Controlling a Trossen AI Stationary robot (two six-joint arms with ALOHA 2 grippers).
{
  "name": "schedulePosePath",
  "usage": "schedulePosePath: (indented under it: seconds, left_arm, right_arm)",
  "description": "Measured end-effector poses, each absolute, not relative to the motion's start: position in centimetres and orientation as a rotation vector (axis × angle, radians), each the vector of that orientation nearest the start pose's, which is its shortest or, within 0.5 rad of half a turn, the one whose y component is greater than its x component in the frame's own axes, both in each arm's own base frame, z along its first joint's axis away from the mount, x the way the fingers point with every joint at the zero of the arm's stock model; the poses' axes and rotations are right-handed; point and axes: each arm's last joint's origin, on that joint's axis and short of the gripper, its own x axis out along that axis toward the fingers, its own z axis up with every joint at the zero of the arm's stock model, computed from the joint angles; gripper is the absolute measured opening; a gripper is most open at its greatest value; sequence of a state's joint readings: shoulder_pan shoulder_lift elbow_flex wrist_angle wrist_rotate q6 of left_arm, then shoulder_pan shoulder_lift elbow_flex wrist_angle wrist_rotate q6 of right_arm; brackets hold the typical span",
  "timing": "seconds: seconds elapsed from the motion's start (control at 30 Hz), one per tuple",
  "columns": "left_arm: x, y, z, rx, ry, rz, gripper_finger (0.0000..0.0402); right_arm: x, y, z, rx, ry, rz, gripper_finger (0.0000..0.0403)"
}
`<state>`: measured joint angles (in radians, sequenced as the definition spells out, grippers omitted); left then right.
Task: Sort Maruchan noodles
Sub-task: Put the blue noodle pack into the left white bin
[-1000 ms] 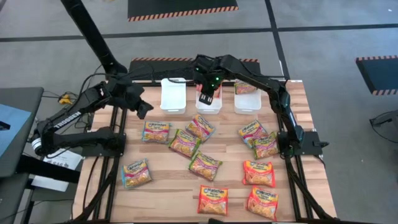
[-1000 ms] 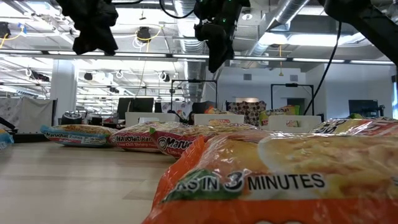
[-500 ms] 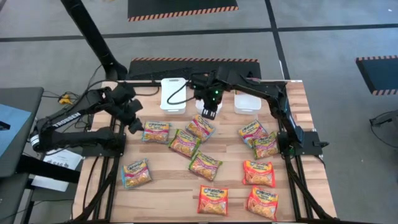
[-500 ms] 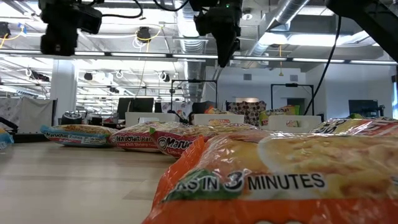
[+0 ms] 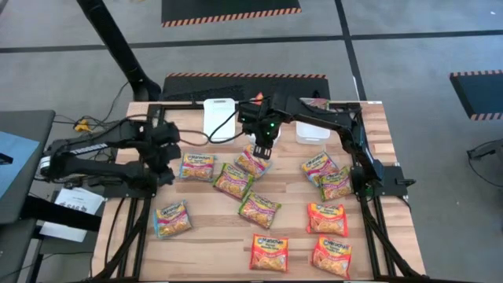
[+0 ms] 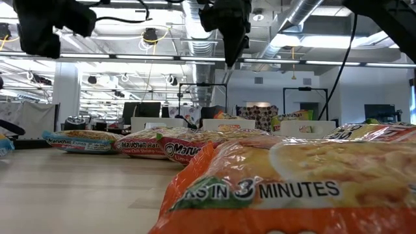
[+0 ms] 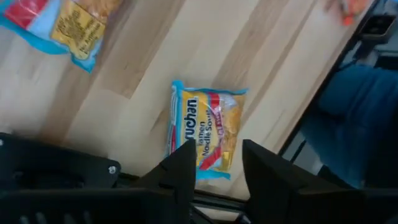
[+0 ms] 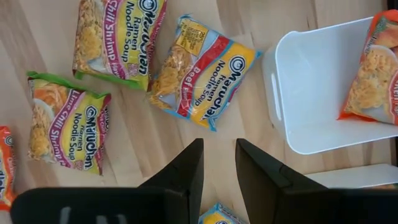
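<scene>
Maruchan packets lie flat on the wooden table: pale yellow-blue ones point(image 5: 197, 166) point(image 5: 173, 218), green ones point(image 5: 233, 180) point(image 5: 259, 209), orange-red ones point(image 5: 327, 218) point(image 5: 269, 253). An orange packet point(image 8: 373, 74) lies in a white tray point(image 8: 292, 124). My right gripper point(image 5: 263, 145) point(image 8: 219, 165) hangs open above the table, near the far end of a pink-marked packet point(image 5: 253, 161). My left gripper point(image 5: 167, 153) point(image 7: 217, 174) is open above the table's left side, with a yellow-blue packet point(image 7: 208, 134) beyond its fingers.
Three white trays stand along the far edge point(image 5: 220, 118) point(image 5: 313, 126), the middle one partly hidden by my right arm. More packets lie at the right point(image 5: 319, 167) point(image 5: 335, 185) point(image 5: 332, 255). Bare wood shows at the near left point(image 5: 204, 244). One orange packet fills the low view's front point(image 6: 292, 188).
My right gripper has moved from over the middle tray toward the near edge, to above the pink-marked packet. My left gripper has moved toward the near and left edges, away from the trays. No packet has shifted.
</scene>
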<state>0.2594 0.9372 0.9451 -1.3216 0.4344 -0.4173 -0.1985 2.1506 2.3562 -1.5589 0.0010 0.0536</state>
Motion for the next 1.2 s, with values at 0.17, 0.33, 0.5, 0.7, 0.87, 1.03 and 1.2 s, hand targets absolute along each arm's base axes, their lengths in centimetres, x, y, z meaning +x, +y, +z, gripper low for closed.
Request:
schedulePosePath:
  seconds: [0.17,0.33,0.5,0.7,0.87,1.03,1.2]
  left_arm:
    - [13.9,1.5,25.6,-0.818,1.34,0.124,0.0145]
    - [14.2,1.0,22.9,-0.851,1.333,0.128,0.0141]
    - [14.0,0.5,20.7,-0.886,1.352,0.109,0.0138]
    - [13.7,-0.2,18.3,-0.928,1.377,0.086,0.0138]
    - [13.3,-0.8,16.5,-0.95,1.4,0.088,0.0138]
    - [13.1,-1.5,15.2,-1.009,1.414,0.053,0.0138]
    - [12.9,-2.1,13.9,-1.07,1.407,0.011,0.0138]
  right_arm:
    - [40.6,-7.8,33.9,0.178,1.345,-0.202,0.0119]
    - [40.6,-7.5,33.9,0.173,1.346,-0.196,0.0119]
    - [40.6,-7.5,33.9,0.174,1.346,-0.196,0.0119]
    - [40.6,-7.5,33.8,0.174,1.348,-0.196,0.0119]
    - [40.6,-7.5,33.8,0.174,1.35,-0.196,0.0119]
    - [40.6,-7.5,33.8,0.175,1.35,-0.197,0.0119]
    - [40.6,-7.3,33.8,0.174,1.35,-0.194,0.0119]
